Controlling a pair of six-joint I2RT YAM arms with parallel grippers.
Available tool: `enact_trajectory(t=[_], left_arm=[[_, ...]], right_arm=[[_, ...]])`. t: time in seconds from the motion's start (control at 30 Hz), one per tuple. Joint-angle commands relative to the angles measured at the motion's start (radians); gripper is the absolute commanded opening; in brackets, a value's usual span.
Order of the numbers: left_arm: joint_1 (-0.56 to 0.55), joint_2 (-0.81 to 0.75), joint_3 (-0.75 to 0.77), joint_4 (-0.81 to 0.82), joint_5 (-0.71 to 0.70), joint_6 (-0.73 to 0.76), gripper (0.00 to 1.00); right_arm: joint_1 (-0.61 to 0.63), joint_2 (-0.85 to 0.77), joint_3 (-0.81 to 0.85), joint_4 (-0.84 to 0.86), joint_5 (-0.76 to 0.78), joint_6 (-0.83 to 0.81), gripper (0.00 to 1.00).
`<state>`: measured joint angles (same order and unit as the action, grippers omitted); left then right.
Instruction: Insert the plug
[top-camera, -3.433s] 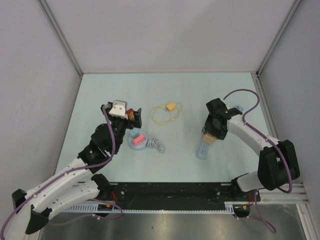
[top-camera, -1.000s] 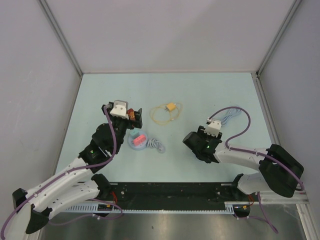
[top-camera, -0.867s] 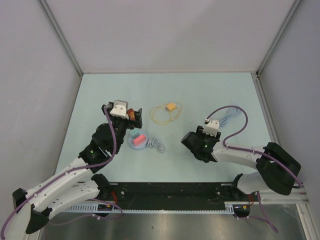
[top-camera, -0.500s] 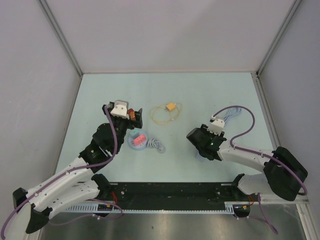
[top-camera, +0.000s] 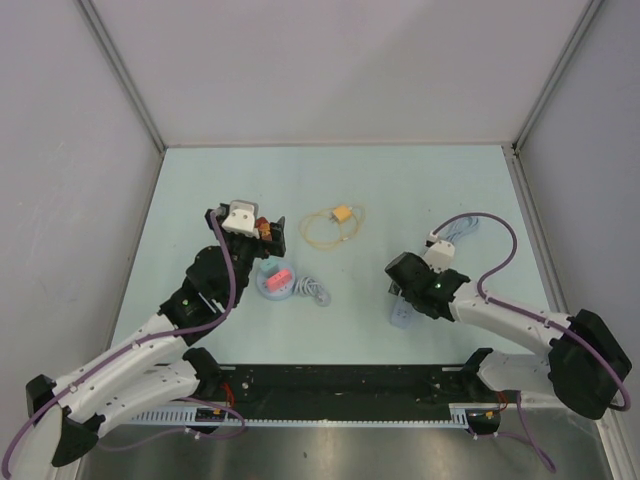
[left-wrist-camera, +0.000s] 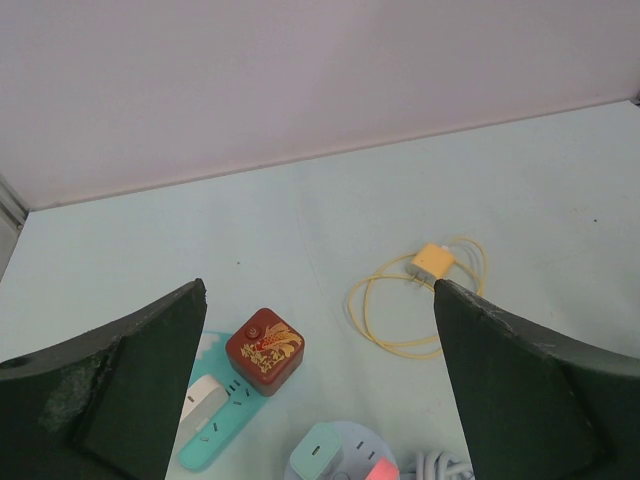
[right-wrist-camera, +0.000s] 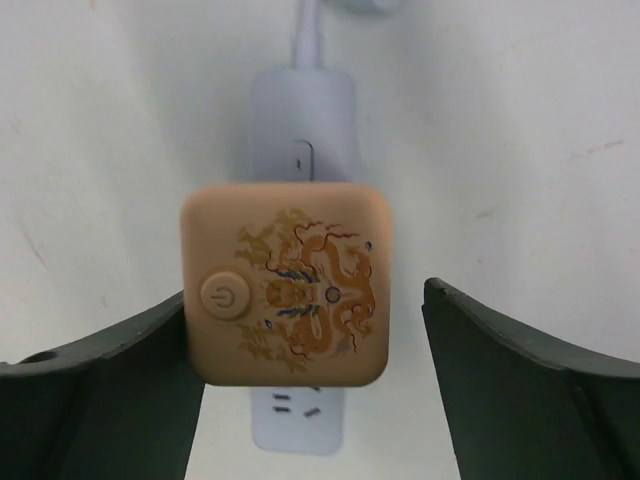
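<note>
From above, the right gripper has slid rightward over the power strip, lower centre-right. Left wrist: the left gripper stays wide apart. Right wrist: the tan plug sits on the power strip, jaws now parted either side.

The left pincer hangs wide open above the counter. Ahead of it, open counter runs to the back wall. Close beside one finger, a red cube sits on a teal power strip. A round hub lies just under the gap, and a coiled yellow charger lead lies ahead, near the other finger.

The right pincer straddles a tan plug cube over a lavender power strip. A band of open counter separates the cube from one finger. At the other finger, almost no gap shows.
</note>
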<state>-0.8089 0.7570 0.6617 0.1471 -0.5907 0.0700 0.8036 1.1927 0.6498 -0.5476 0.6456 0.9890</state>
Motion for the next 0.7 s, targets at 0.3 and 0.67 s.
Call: enact_trajectory(t=[0.3,0.67], left_arm=[[0.004,0.005,-0.005,0.023,0.031,-0.010,1.00],[0.004,-0.004,-0.007,0.022,0.032,-0.009,1.00]], right_arm=[[-0.198,-0.013,0.244,-0.265,-0.326,-0.145,0.98],[-0.284,0.100,0.315,-0.275,-0.448,-0.196,0.83]])
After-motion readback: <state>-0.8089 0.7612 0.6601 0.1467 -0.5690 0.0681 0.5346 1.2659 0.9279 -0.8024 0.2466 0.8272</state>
